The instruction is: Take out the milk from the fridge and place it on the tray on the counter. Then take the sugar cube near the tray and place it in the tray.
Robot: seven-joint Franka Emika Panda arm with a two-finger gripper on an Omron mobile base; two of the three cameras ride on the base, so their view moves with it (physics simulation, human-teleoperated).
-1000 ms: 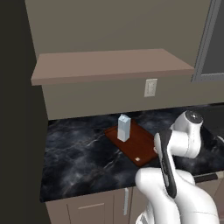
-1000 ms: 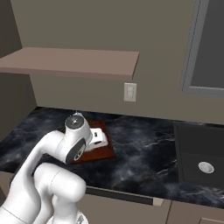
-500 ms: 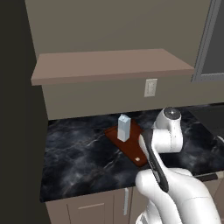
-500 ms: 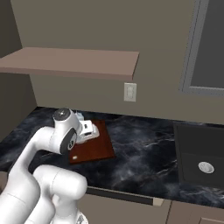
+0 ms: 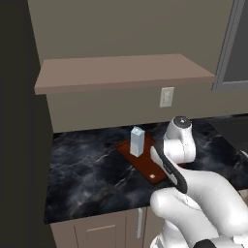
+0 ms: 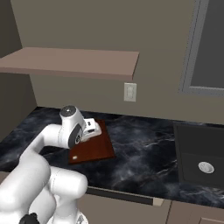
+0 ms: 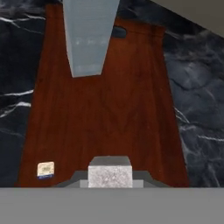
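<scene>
The milk [image 5: 137,141] stands upright on the far part of the reddish-brown tray [image 5: 145,163], which lies on the black marble counter [image 5: 87,174]. In the hand view the carton [image 7: 89,35] rises at the top over the tray [image 7: 109,118]. My gripper [image 7: 110,176] hangs over the tray's near end, shut on the sugar cube [image 7: 110,171], a speckled white block between the dark tips. In the right base view the hand [image 6: 89,127] hovers above the tray [image 6: 98,148] and my arm hides the milk. The fridge is out of view.
A small pale sticker [image 7: 45,169] sits on the tray's near corner. A brown shelf [image 5: 121,72] and a wall outlet [image 5: 166,97] are above the counter. A dark sink [image 6: 199,157] lies to the right, and a tall dark panel [image 5: 19,121] stands at the far left.
My arm has swung left, carrying the shut gripper from beside the tray's right edge to over the tray. The milk and tray have not moved.
</scene>
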